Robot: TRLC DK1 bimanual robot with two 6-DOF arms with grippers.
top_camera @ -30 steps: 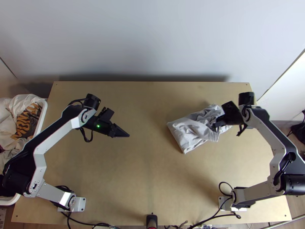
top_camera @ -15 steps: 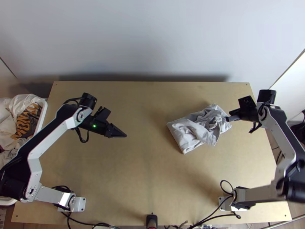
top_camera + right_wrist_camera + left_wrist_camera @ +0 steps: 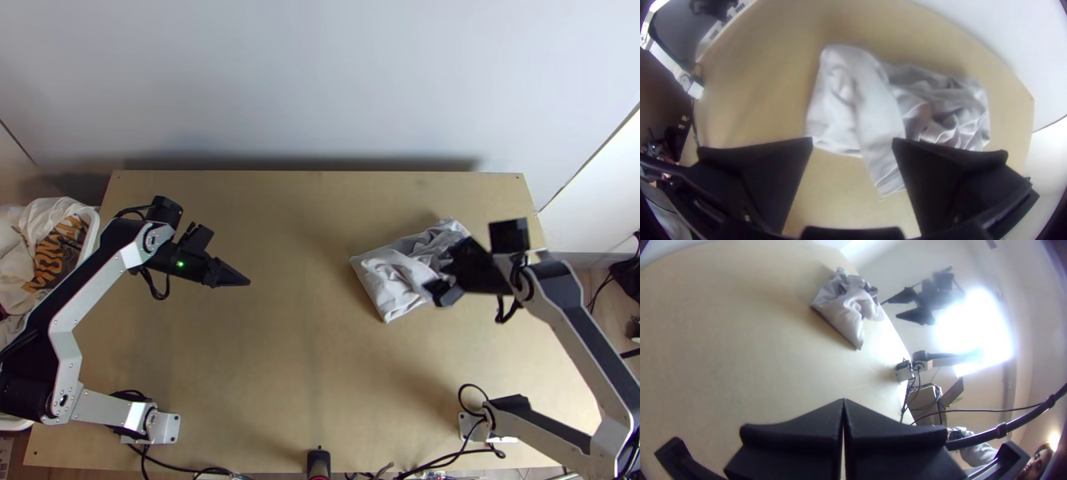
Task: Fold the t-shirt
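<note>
In the top view the left gripper (image 3: 232,276) hangs over the left half of the table, well apart from the cloth. Its two fingers meet in the left wrist view, where the left gripper (image 3: 844,418) is shut and holds nothing. The right gripper (image 3: 444,280) is at the right part of the grey-white t-shirt (image 3: 388,276). Seen from the right wrist, the right gripper (image 3: 853,144) stands open, its fingers wide apart, with the t-shirt (image 3: 880,106) showing between and beyond them. The shirt lies as a bunched, wrinkled bundle, flatter at one end.
A white basket (image 3: 94,232) with other clothes stands at the table's left edge. The wooden table (image 3: 280,360) spreads around the shirt, a pale wall (image 3: 320,80) rises behind it, and cables (image 3: 448,458) run along the near edge.
The right gripper first drew away from the shirt to the right, then came back over it, nearer the table's near side. The left gripper has shifted left. The shirt's loose part has shifted slightly.
</note>
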